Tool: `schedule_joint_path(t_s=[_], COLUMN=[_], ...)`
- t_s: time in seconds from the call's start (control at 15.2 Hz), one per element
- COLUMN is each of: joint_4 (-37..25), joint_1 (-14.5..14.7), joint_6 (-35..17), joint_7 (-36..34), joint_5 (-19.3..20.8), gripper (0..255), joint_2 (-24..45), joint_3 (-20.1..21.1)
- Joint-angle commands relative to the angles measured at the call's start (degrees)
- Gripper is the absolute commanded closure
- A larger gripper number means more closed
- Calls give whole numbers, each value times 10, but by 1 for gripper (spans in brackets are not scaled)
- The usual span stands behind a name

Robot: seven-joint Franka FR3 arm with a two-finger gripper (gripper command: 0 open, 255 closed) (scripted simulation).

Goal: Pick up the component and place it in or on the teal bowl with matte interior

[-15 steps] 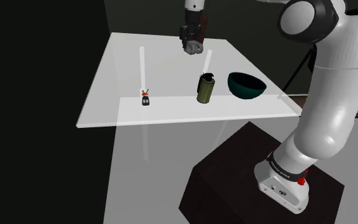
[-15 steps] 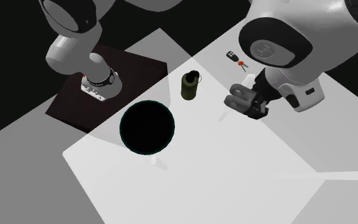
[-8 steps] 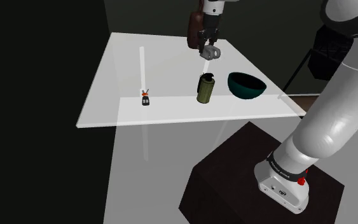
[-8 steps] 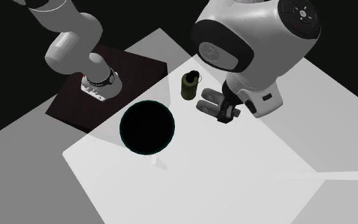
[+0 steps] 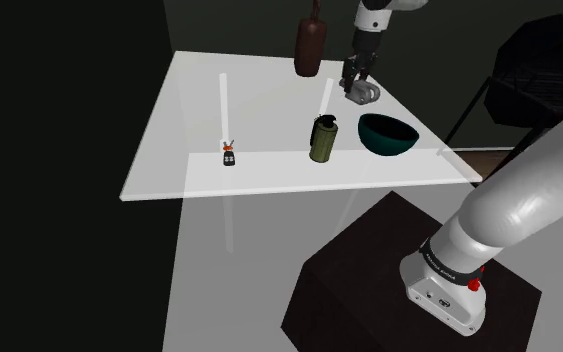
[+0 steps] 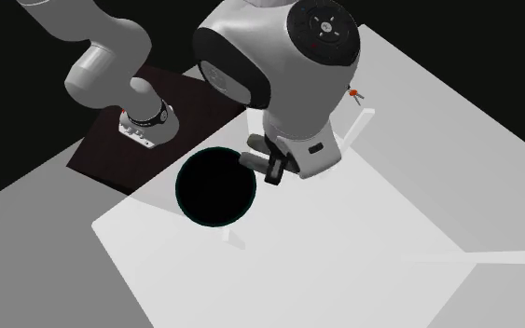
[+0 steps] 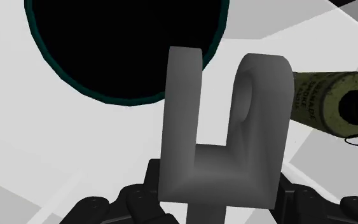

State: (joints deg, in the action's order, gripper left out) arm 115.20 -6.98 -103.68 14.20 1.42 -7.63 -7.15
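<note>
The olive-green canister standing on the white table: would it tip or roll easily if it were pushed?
The olive-green canister stands upright, taller than wide, so a push near its top would probably tip it. Its body looks round, so once down it may roll across the white table.

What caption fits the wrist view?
Gripper clasps a grey U-shaped bracket, with teal bowl and olive canister beyond.

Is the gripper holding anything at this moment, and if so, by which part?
Yes: the gripper clasps the grey U-shaped component by its closed base, with the two prongs pointing away from it.
</note>
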Motion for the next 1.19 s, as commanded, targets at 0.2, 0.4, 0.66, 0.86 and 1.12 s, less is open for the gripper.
schedule_joint_path(t_s=[0.2,0.4,0.66,0.86,1.12], joint_4=[93,139,185,205,231], joint_1=[-22,-38,-56,-57,-57], joint_6=[-5,-2,-3,-27,-59], joint_7=[37,60,84,84,84], joint_5=[21,37,55,57,58], gripper=[255,255,255,255,255], joint_2=[-90,-140,-187,-184,-177], joint_3=[-24,-39,-57,-59,-62])
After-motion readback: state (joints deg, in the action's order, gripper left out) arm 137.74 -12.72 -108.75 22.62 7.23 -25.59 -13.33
